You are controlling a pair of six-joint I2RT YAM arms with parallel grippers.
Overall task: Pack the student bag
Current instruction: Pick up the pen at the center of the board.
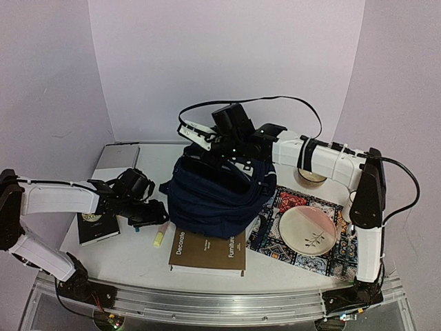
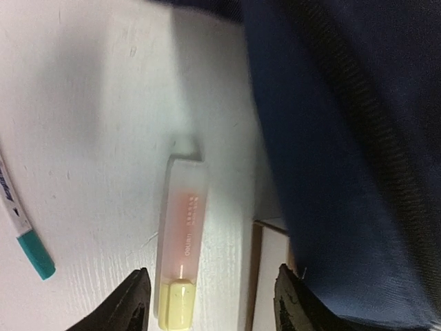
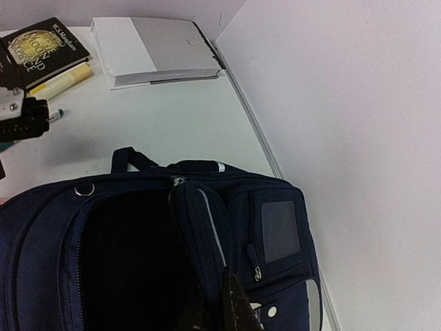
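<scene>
The student bag (image 1: 217, 196) is a navy backpack in the middle of the table, with its main compartment (image 3: 131, 262) gaping open. My right gripper (image 3: 220, 303) is shut on the rim of the bag's front flap and holds it up at the bag's far side (image 1: 209, 153). A highlighter (image 2: 182, 241) with a pale pink body and a yellow cap lies on the white table left of the bag (image 1: 159, 239). My left gripper (image 2: 210, 303) is open just above it. Its fingers (image 2: 127, 307) stand either side of the cap without touching it.
A brown "Decorate" book (image 1: 207, 252) lies in front of the bag, its corner (image 2: 269, 276) near my left gripper. A teal pen (image 2: 24, 234), a black book (image 1: 96, 227), a grey book (image 1: 117, 157), a plate (image 1: 308, 231) on a patterned mat (image 1: 289, 203) and a bowl (image 1: 311, 177) surround it.
</scene>
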